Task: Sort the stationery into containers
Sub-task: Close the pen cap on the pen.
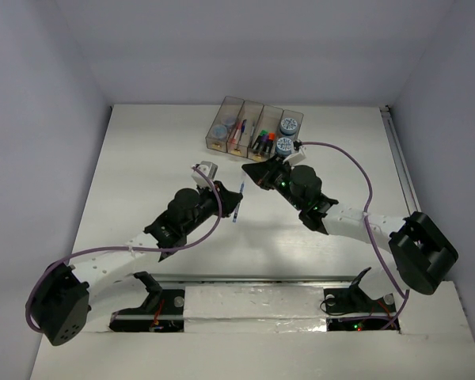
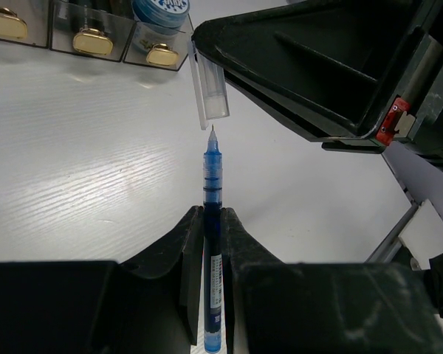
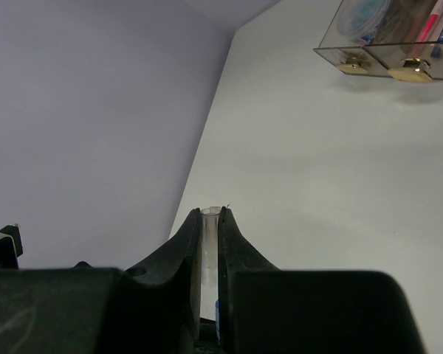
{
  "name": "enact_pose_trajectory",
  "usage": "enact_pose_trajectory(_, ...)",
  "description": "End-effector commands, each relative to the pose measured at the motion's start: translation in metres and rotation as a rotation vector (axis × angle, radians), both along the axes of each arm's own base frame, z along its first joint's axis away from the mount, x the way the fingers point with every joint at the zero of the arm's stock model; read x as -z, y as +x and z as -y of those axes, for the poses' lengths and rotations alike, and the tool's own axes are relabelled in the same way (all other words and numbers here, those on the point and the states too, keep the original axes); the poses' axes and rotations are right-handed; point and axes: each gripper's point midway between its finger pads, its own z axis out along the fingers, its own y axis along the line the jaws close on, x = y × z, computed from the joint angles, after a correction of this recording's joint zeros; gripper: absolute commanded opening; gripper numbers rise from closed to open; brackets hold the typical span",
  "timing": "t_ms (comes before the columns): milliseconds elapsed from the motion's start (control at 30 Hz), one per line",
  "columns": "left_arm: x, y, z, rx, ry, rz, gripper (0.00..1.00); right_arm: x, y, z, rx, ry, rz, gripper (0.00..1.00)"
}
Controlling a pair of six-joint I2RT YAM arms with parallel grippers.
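left gripper [image 2: 213,221] pinching blue pen [image 2: 212,184], right gripper [image 3: 210,217] pinching clear cap [image 2: 210,92], cap right at pen tip, 12 o'clock of it, bins [image 1: 229,104] beyond

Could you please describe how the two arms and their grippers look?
The left arm and right arm have white links and black joints. A purple cable runs along each. The left gripper and right gripper are black and wedge-shaped.

Uncapped blue pen [image 2: 212,221] points its tip at the clear cap [image 2: 209,92] just ahead, near four part-filled bins [image 1: 231,103].
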Motion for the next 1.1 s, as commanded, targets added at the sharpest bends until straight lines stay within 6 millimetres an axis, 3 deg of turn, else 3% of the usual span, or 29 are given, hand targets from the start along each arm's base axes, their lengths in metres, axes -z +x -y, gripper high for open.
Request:
enact_pose_trajectory(0,-0.040,0.003,0.003,0.002,-0.064,0.091,0.00,-0.024,0.000,0.000,0.012,0.040,0.068,0.00)
enact_pose_trajectory(567,-0.044,0.004,-0.001,-0.016,-0.073,0.101,0.00,-0.022,-0.007,-0.006,0.006,0.029,0.076,0.00)
enact_pose_trajectory(767,-0.053,0.007,-0.012,-0.077,-0.097,0.121,0.00,-0.021,-0.010,-0.004,0.029,0.033,0.082,0.00)
enact_pose_trajectory(1067,-0.048,0.009,-0.011,-0.081,-0.090,0.105,0.00,-0.025,-0.013,-0.007,0.031,0.021,0.101,0.00)
